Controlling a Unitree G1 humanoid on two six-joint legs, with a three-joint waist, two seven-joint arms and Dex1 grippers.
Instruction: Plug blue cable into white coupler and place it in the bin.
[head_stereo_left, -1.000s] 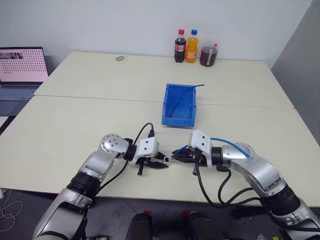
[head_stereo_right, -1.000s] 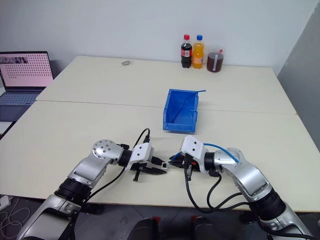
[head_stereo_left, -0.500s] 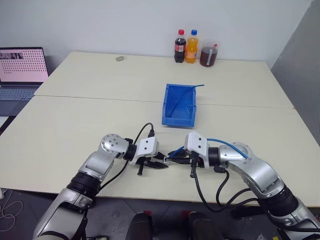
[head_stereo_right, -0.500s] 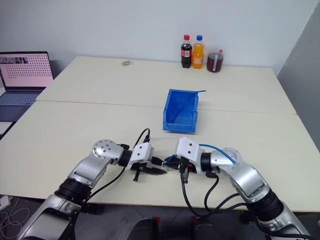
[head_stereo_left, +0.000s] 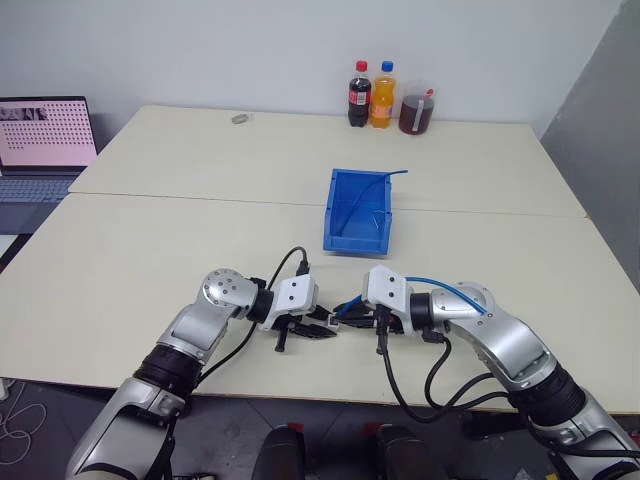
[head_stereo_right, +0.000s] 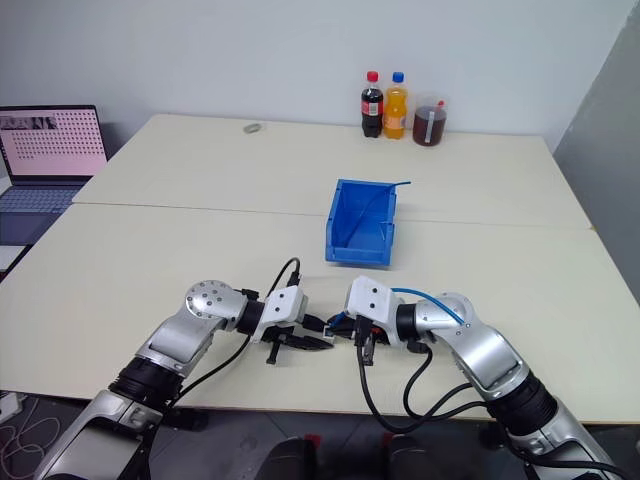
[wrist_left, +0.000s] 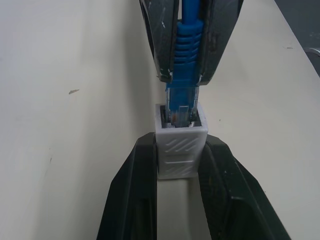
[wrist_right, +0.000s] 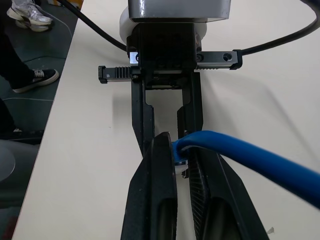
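The white coupler (wrist_left: 181, 150) is clamped between the black fingers of my left gripper (wrist_left: 180, 145), just above the table near its front edge. Facing it, my right gripper (wrist_right: 179, 150) is shut on the blue boot of the blue cable (wrist_left: 187, 55), whose clear plug tip sits in the coupler's socket opening. In the left eye view the two grippers meet tip to tip, left gripper (head_stereo_left: 318, 328) against right gripper (head_stereo_left: 345, 310). From there the blue cable (head_stereo_left: 450, 285) arcs back over my right forearm. Beyond the grippers stands the blue bin (head_stereo_left: 335, 215), open-topped.
A thin blue strand (head_stereo_left: 368, 195) leans inside the bin. Two bottles (head_stereo_left: 371, 93) and a jar (head_stereo_left: 417, 108) stand at the table's far edge, with a small round object (head_stereo_left: 240, 117) to their left. A laptop (head_stereo_left: 40, 135) sits at far left.
My right wrist has rolled a little and its forearm has shifted slightly left, the plug staying at the coupler. The left gripper has held still.
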